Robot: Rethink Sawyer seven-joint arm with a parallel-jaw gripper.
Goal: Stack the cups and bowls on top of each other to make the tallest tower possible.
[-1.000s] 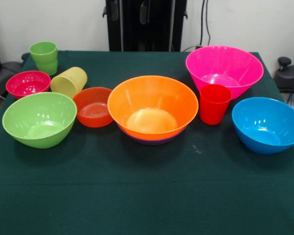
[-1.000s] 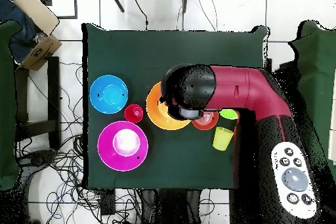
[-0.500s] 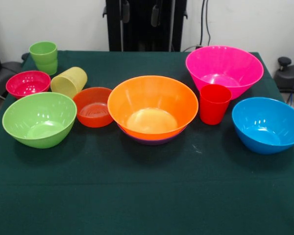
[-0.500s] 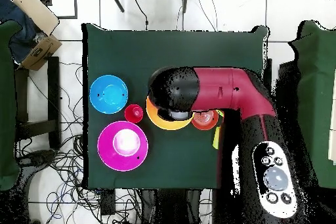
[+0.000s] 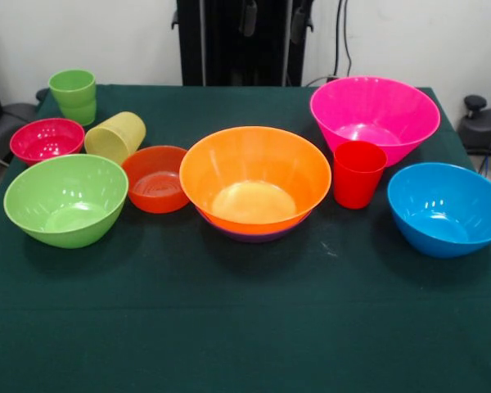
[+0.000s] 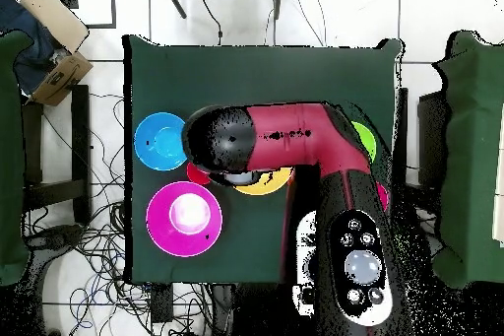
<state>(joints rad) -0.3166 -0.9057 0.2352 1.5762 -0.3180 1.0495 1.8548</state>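
Seven glossy plastic bowls sit loose on the table, so toppling is the main risk. From the left in the front view: lime-green bowl (image 5: 66, 199), tipped pale yellow cup (image 5: 115, 136), which could roll if nudged, then the tower (image 5: 255, 182), orange bowl nested on purple at centre. Overhead, the red arm (image 6: 285, 137) covers it. The gripper (image 5: 270, 16) is open.
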